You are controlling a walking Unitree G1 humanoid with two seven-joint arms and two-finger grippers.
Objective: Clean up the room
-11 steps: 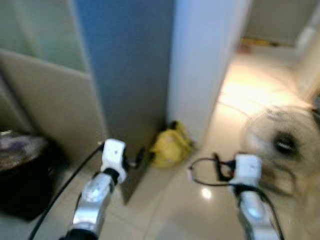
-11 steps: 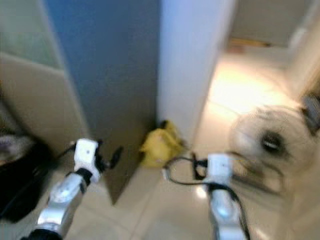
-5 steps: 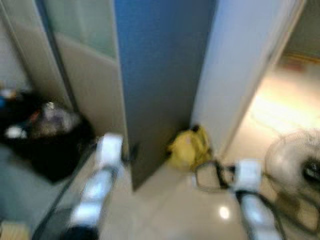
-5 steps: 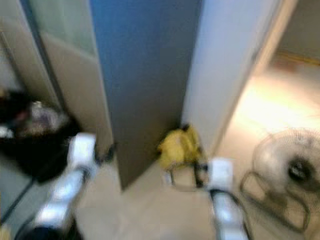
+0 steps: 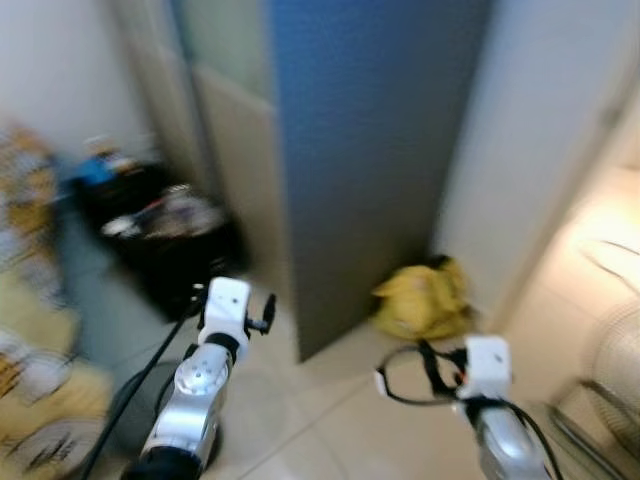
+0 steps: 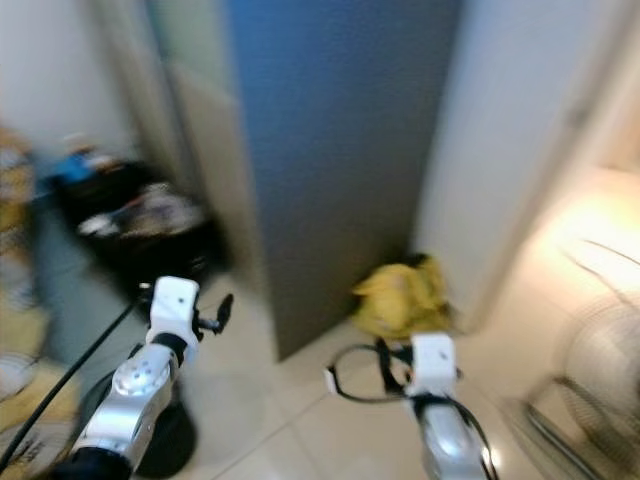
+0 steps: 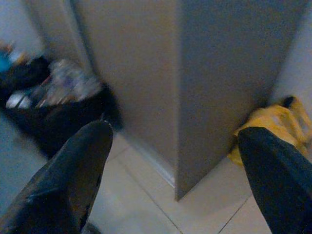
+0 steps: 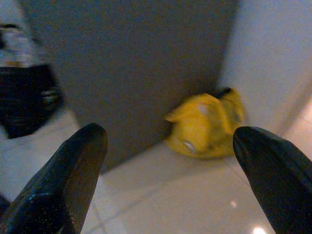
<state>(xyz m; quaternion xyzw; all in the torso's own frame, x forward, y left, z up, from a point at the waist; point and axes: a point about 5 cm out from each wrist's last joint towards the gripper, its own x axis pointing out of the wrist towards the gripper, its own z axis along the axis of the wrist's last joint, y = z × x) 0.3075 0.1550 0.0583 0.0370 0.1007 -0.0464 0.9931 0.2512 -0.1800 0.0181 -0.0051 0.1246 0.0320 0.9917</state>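
Note:
A crumpled yellow bag (image 5: 425, 300) lies on the pale tiled floor at the foot of a blue-grey panel (image 5: 370, 150), where it meets a white wall (image 5: 545, 150). To the left stands a black bin (image 5: 165, 245) heaped with rubbish. Both arms are held low before me. My left gripper (image 7: 175, 170) is open with nothing between its fingers, facing the panel's edge between the bin (image 7: 53, 102) and the bag (image 7: 273, 126). My right gripper (image 8: 170, 175) is open too, facing the yellow bag (image 8: 204, 126) from a short way off. The picture is blurred.
A floor fan (image 6: 600, 370) stands at the far right. Blurred yellow and patterned things (image 5: 30, 320) fill the far left. A dark round base (image 5: 140, 425) sits on the floor under my left arm. A beige door panel (image 5: 235, 150) rises behind the bin.
The camera has swung to the left: the bin and the clutter at the left have come into view, and the fan has slid to the right edge. Both arms have shifted and turned a little.

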